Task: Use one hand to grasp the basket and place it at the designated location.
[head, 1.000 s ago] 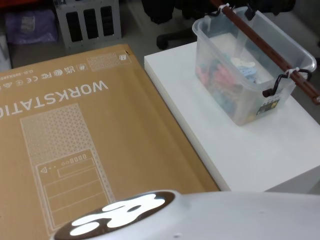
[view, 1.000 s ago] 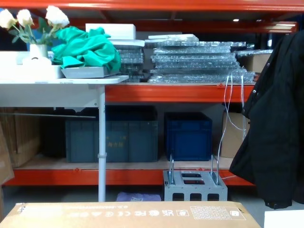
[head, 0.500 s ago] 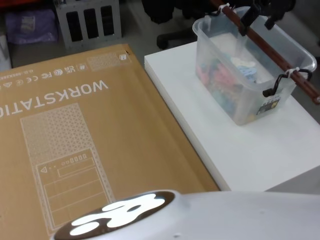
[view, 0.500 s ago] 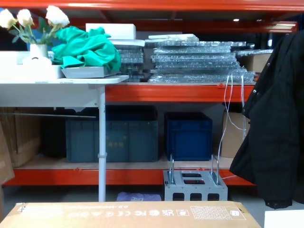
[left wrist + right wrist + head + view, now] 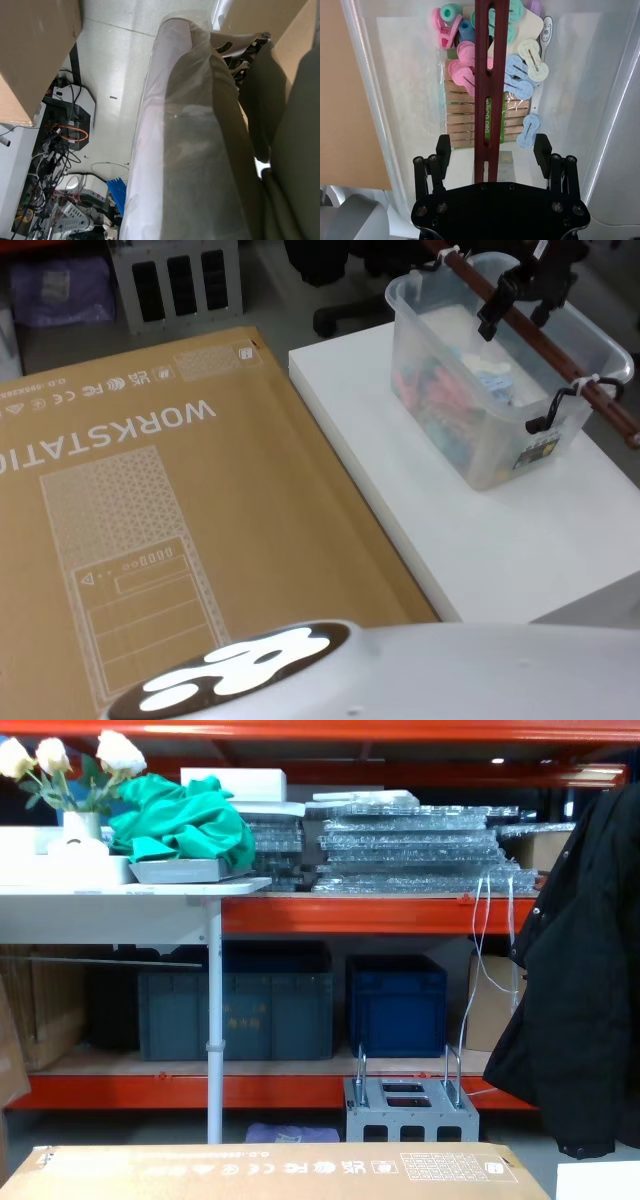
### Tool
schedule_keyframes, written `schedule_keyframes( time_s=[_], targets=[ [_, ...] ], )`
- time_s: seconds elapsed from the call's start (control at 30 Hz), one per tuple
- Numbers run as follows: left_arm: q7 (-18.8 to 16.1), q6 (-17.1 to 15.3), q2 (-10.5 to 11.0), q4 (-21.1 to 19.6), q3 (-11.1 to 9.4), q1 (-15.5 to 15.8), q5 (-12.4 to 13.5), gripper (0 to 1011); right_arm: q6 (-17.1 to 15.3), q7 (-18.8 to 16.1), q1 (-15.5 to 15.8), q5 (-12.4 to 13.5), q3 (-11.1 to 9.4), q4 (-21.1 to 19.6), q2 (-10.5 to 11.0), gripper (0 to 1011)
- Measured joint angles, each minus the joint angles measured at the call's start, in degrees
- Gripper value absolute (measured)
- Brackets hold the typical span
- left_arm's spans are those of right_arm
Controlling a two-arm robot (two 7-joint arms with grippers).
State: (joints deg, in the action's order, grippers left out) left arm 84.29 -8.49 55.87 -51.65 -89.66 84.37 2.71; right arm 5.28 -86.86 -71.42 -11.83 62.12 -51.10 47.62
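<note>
- The basket (image 5: 470,430) sat on the far right part of the white table (image 5: 520,540), with pegs (image 5: 470,75) inside.
- My right gripper (image 5: 492,147) hung over the handle (image 5: 487,75) with its jaws wide, one finger on each side. Closing there would pinch the bar near its middle and, I judged, keep the load level.
- The basket's long axis ran diagonally, far end to my left and near end to my right. The handle lay along it, over the opening.
</note>
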Motion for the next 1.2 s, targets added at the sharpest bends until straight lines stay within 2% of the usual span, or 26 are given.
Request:
schedule_keyframes(
  time_s=[0.33, 0.53, 0.63, 0.67, 0.73, 0.77, 0.83, 0.9, 1.2],
  targets=[
    [0.0, 0.0, 0.0, 0.0, 0.0, 0.0, 0.0, 0, 0.7, -0.1, 0.2, -0.1, 0.9, 2.1, -1.1, 997],
    [0.0, 0.0, 0.0, 0.0, 0.0, 0.0, 0.0, 0, 1.0, 0.0, 0.2, -0.1, 0.9, 2.4, -1.1, 902],
    [0.0, 0.0, 0.0, 0.0, 0.0, 0.0, 0.0, 0, 1.0, 0.1, 0.2, -0.1, 0.9, 2.4, -1.1, 794],
    [0.0, 0.0, 0.0, 0.0, 0.0, 0.0, 0.0, 0, 1.0, 0.1, 0.2, -0.1, 0.9, 2.4, -1.1, 794],
    [0.0, 0.0, 0.0, 0.0, 0.0, 0.0, 0.0, 0, 1.0, 0.1, 0.2, -0.1, 1.0, 2.3, -1.0, 700],
    [0.0, 0.0, 0.0, 0.0, 0.0, 0.0, 0.0, 0, 1.0, 0.1, 0.2, -0.1, 1.0, 2.3, -1.0, 700],
    [0.0, 0.0, 0.0, 0.0, 0.0, 0.0, 0.0, 0, 0.7, 0.1, 0.2, -0.1, 1.0, 1.9, -0.8, 596],
    [0.0, 0.0, 0.0, 0.0, 0.0, 0.0, 0.0, 0, 0.7, 0.1, 0.2, -0.1, 1.0, 1.8, -0.7, 555],
    [0.0, 0.0, 0.0, 0.0, 0.0, 0.0, 0.0, 0, 0.3, 0.2, 0.2, -0.1, 0.9, 1.4, 0.0, 253]
  ],
)
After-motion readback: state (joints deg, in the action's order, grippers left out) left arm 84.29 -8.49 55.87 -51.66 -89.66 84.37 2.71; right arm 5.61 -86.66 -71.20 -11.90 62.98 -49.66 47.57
